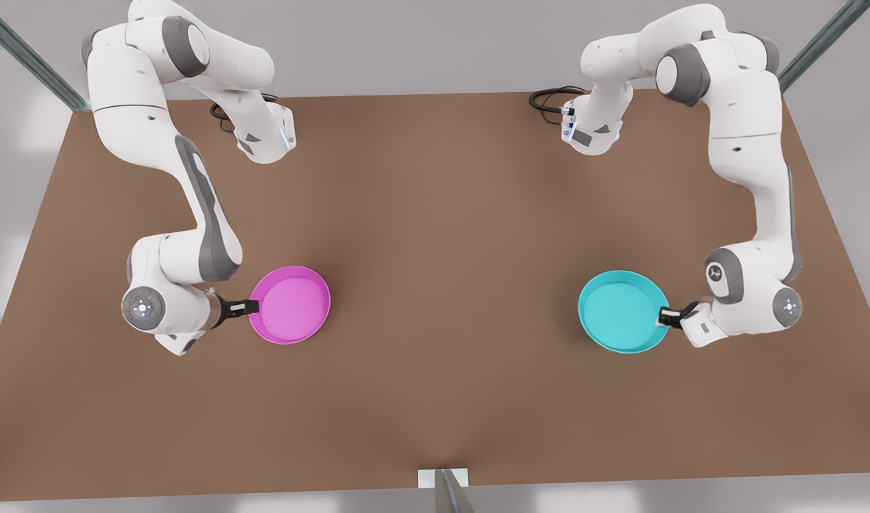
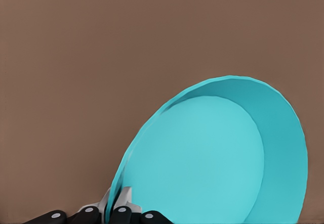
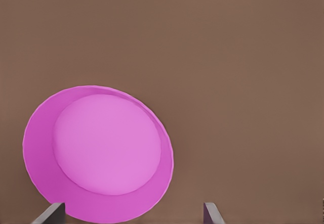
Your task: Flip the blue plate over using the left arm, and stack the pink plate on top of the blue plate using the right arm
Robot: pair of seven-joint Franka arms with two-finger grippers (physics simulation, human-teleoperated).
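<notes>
The blue plate (image 1: pixel 622 311) is open side up on the front view's right. My left gripper (image 1: pixel 668 315) comes in from the plate's right and is shut on its rim. In the left wrist view the fingers (image 2: pixel 124 199) pinch the rim of the blue plate (image 2: pixel 202 163), which looks tilted. The pink plate (image 1: pixel 290 305) lies open side up on the front view's left. My right gripper (image 1: pixel 246 307) is at its left rim. In the right wrist view the pink plate (image 3: pixel 101 148) lies just ahead of the right gripper (image 3: pixel 131 213), whose fingers stand wide apart and open.
The pink plate rests on a brown table (image 1: pixel 435 214) and the blue plate is held up off it, the two far apart from each other, with bare tabletop between them. The arms' bases stand at the far edge. A small post (image 1: pixel 445 484) stands at the near edge.
</notes>
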